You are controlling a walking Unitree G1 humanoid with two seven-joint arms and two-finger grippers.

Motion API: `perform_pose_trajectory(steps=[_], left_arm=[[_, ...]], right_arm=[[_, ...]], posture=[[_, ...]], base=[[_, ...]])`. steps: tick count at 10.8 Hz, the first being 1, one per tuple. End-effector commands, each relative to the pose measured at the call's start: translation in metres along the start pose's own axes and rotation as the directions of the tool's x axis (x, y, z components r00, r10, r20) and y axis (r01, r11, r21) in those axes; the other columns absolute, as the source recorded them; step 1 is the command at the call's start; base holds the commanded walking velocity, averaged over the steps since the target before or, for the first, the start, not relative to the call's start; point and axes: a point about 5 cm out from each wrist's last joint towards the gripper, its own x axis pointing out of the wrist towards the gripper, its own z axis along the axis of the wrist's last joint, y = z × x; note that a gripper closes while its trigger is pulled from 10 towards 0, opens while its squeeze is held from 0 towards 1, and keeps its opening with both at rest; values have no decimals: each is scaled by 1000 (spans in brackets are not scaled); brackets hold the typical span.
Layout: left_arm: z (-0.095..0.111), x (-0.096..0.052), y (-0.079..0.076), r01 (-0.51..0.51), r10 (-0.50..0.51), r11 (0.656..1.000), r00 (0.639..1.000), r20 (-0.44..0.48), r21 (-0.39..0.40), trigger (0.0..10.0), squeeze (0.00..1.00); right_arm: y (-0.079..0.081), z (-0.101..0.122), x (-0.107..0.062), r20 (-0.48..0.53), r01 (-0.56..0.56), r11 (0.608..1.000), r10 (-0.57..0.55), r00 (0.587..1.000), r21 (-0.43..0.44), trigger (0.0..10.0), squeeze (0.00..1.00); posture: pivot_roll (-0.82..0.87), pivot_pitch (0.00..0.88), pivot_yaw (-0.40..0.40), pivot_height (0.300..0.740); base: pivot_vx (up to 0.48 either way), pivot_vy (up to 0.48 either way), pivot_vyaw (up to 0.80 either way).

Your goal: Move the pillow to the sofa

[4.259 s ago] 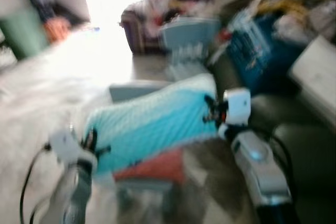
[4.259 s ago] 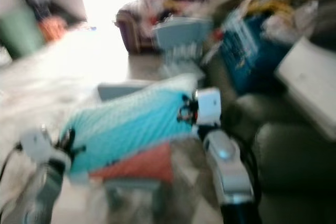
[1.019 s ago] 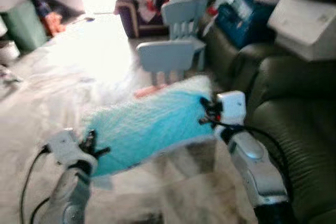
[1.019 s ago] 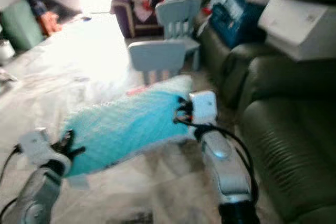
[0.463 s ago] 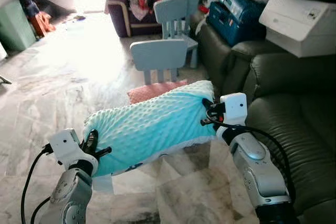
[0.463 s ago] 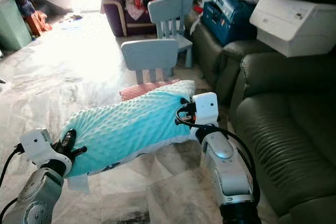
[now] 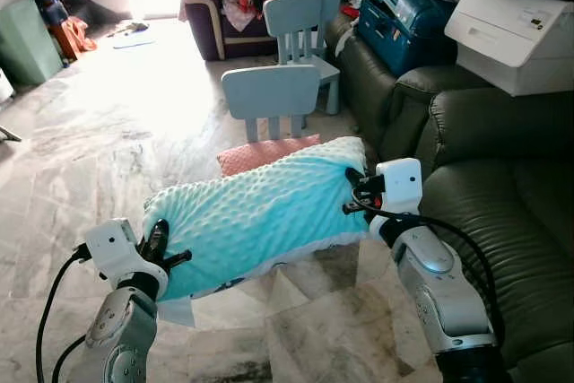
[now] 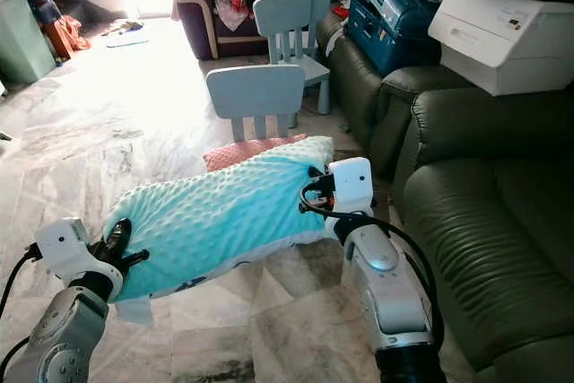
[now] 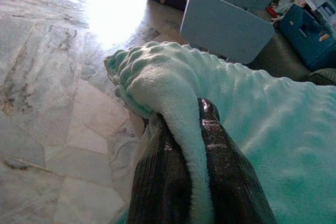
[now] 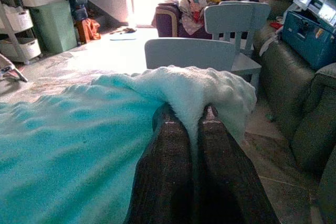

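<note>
Pillow: hanging between both grippers, above the floor.
Left gripper: clamping its left end.
Right gripper: pinching the other corner.
Change: view steadying; sofa now just right of right gripper, approach nearly done.

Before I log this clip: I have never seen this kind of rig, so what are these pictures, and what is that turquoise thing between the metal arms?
These come from a walking humanoid robot. The two wide pictures are its head camera's two eyes, looking forward and down; the two close ones sit on its wrists and look along each gripper's black fingers.

The turquoise thing is a bumpy pillow, carried off the floor between the arms. The left gripper pinches one end and the right gripper pinches the other, each shut on a fold of fabric.

Below is a marble floor. Ahead stand three pale blue small chairs, with a pink cushion lying near them. The dark green sofa is on the robot's right, with a white printer on it.
</note>
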Motion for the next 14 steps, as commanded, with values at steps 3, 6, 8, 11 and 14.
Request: perform_pose_trajectory(steps=[3,6,8,11,14], left_arm=[[3,1,0,3,-3,1000,1000,17,3,10000,0],[4,1,0,15,-15,1000,1000,16,9,10000,0],[3,1,0,11,-11,1000,1000,16,-11,10000,0],[4,1,0,13,-13,999,1000,16,-29,10000,0],[4,1,0,7,-7,999,1000,17,-32,10000,0]], right_arm=[[0,9,3,32,4,1000,-4,999,-4,10000,0],[0,9,2,32,4,1000,-4,999,-5,10000,0],[0,9,2,30,4,1000,-3,1000,-5,10000,0],[0,8,2,26,5,1000,-5,1000,-3,10000,0],[1,8,3,26,2,1000,-2,1000,-2,10000,0]], posture=[[-186,0,37,740],[-188,0,40,740],[-188,0,41,740],[-188,2,42,740],[-188,2,41,740]], base=[[0,0,0],[0,-425,0],[0,-240,0],[0,0,0],[0,0,0]])
